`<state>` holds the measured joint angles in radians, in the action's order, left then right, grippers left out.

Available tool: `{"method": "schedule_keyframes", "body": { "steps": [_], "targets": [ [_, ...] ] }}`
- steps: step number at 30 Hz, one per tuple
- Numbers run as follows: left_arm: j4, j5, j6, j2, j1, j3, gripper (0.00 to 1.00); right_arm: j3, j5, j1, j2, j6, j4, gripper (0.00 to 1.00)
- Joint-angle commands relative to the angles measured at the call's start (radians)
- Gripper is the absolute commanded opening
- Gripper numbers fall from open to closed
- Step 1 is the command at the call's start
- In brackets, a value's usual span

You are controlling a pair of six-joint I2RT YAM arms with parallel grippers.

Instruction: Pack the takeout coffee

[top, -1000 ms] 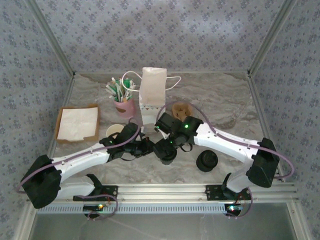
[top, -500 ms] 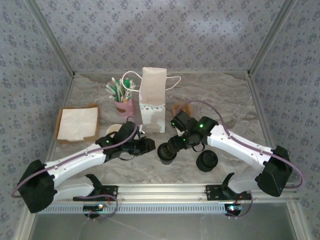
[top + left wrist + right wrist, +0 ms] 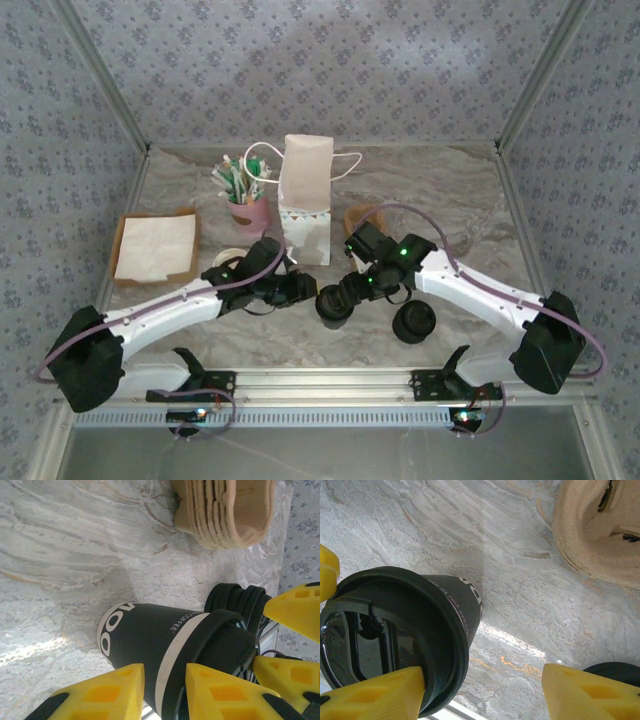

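Observation:
The takeout coffee cup point(image 3: 333, 305) stands near the table's front middle. Up close it is black-printed with a white band point(image 3: 150, 635) and wears its round black lid point(image 3: 375, 630). My left gripper point(image 3: 296, 288) is just left of it; its yellow fingers point(image 3: 95, 695) are open, the cup just beyond the gap between them. My right gripper point(image 3: 350, 290) is at the cup's right side, partly open. One yellow finger point(image 3: 375, 695) rests against the lid's rim, the other point(image 3: 592, 692) far off.
A stack of black lids point(image 3: 413, 322) sits right of the cup. A white paper bag point(image 3: 305, 200) stands behind, with cardboard cup carriers point(image 3: 360, 214) to its right. At left are a pink cup of sticks point(image 3: 247, 210), a napkin tray point(image 3: 155, 247) and a white cup point(image 3: 228, 258).
My right arm has drawn back to the right, off the top of the lidded cup. My left arm has swung slightly toward the back; the cup stays put.

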<state>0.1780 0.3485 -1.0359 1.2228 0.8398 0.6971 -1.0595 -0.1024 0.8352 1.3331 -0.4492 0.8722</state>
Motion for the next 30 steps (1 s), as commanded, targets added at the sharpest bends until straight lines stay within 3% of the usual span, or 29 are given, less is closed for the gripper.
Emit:
{"method": "schedule_keyframes", "body": {
  "steps": [1, 30],
  "targets": [
    [-0.012, 0.022, 0.022, 0.017, 0.008, 0.031, 0.27, 0.012, -0.017, -0.006, 0.005, 0.0, -0.007, 0.66],
    [-0.088, -0.02, -0.05, 0.04, 0.069, -0.074, 0.15, 0.081, -0.014, -0.006, 0.037, -0.003, -0.036, 0.64]
  ]
}}
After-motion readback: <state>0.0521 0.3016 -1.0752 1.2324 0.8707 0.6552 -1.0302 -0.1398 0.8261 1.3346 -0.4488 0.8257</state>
